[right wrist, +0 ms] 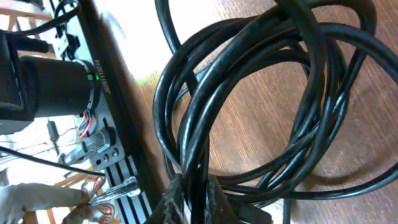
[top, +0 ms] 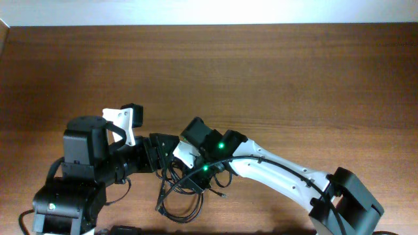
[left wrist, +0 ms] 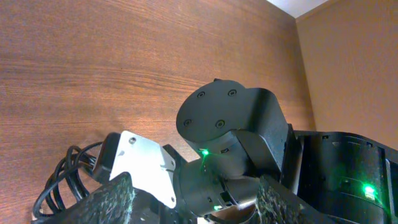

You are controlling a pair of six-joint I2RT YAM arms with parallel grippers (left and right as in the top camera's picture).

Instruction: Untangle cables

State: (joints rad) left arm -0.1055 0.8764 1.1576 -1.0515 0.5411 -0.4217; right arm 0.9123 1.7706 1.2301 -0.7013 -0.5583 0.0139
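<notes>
The cables [top: 183,199] are a loose coil of black loops on the wooden table near its front edge, under both grippers. In the right wrist view the coil [right wrist: 261,106] fills the frame, and my right gripper [right wrist: 193,202] is shut on a few strands of it. From overhead the right gripper [top: 189,177] sits among the coil's loops. My left gripper [top: 163,155] is just left of it. Its fingers [left wrist: 199,190] are open and empty, with the right arm's wrist [left wrist: 230,124] close in front. Part of the coil [left wrist: 62,180] shows at the lower left.
The left arm's base [top: 68,196] stands at the front left and the right arm's base [top: 346,205] at the front right. A black rail with equipment [right wrist: 106,93] runs past the table's front edge. The wooden table [top: 261,72] stretches behind the arms.
</notes>
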